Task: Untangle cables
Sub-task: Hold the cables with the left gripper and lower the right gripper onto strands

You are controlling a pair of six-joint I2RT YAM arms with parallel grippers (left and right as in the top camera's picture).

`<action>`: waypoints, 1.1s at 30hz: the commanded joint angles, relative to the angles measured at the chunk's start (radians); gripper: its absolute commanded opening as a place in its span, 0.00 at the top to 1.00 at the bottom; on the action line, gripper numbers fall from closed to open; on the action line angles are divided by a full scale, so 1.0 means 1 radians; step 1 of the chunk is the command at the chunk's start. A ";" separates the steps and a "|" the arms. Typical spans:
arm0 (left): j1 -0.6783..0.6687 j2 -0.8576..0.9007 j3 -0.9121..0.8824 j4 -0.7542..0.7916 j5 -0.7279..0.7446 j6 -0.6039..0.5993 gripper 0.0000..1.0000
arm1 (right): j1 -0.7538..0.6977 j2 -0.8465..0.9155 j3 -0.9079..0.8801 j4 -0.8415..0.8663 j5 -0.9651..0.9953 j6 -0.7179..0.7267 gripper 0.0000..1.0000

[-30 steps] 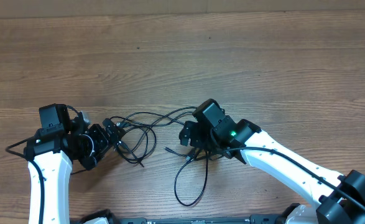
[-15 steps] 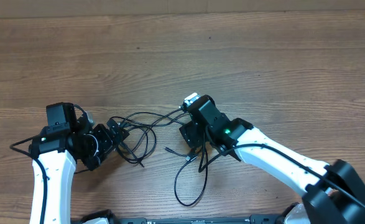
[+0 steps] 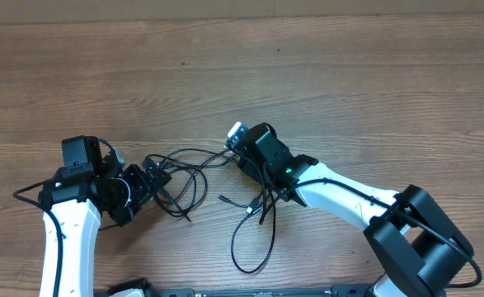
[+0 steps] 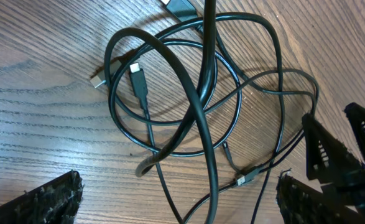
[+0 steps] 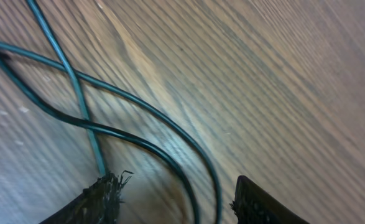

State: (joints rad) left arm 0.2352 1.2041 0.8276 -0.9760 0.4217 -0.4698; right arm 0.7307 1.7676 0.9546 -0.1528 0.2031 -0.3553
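I see the cables (image 3: 194, 175) tangled on the table (image 3: 349, 82) between the arms, the left gripper (image 3: 155, 177) spread wide beside the knot and the right gripper (image 5: 182, 200) parted astride two strands.

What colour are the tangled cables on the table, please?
The cables are black; the left wrist view shows it best.

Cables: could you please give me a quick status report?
Left fingers open, beside the cables. Right fingers apart, astride two strands. Cables tangled, none held. Nothing in the way.

White arms (image 3: 60, 243) with black joints, black left pincer (image 3: 153, 179)
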 commanded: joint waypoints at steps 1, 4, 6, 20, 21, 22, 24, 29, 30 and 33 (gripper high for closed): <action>-0.007 -0.015 0.010 0.001 -0.014 -0.010 0.00 | -0.022 0.035 0.001 0.035 0.036 -0.123 0.45; -0.007 -0.015 0.010 0.001 -0.014 -0.010 0.00 | -0.031 0.048 0.001 0.068 0.034 -0.126 0.48; -0.007 -0.015 0.010 0.001 -0.014 -0.010 0.01 | -0.031 0.058 0.001 0.082 0.029 -0.126 0.51; -0.007 -0.015 0.010 0.001 -0.014 -0.010 0.00 | -0.031 0.139 0.001 0.066 -0.043 -0.125 0.72; -0.007 -0.015 0.010 0.001 -0.014 -0.010 0.00 | -0.031 0.138 0.001 0.066 -0.043 -0.125 0.78; -0.007 -0.015 0.010 0.001 -0.014 -0.010 0.01 | -0.031 0.138 0.001 0.068 -0.039 -0.124 0.81; -0.006 -0.015 0.010 0.001 -0.014 -0.010 0.00 | -0.031 0.138 0.001 0.069 -0.027 -0.116 0.92; -0.006 -0.015 0.010 0.001 -0.014 -0.010 0.00 | -0.031 0.138 0.008 0.069 0.019 -0.069 0.96; -0.006 -0.015 0.010 0.001 -0.014 -0.010 0.00 | -0.031 0.138 0.011 0.070 0.026 -0.055 0.96; -0.007 -0.015 0.010 0.001 -0.014 -0.010 0.00 | -0.031 0.125 0.026 0.064 0.024 0.010 0.96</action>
State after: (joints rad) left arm 0.2352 1.2041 0.8276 -0.9756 0.4175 -0.4698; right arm 0.7017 1.8896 0.9592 -0.0853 0.2050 -0.4255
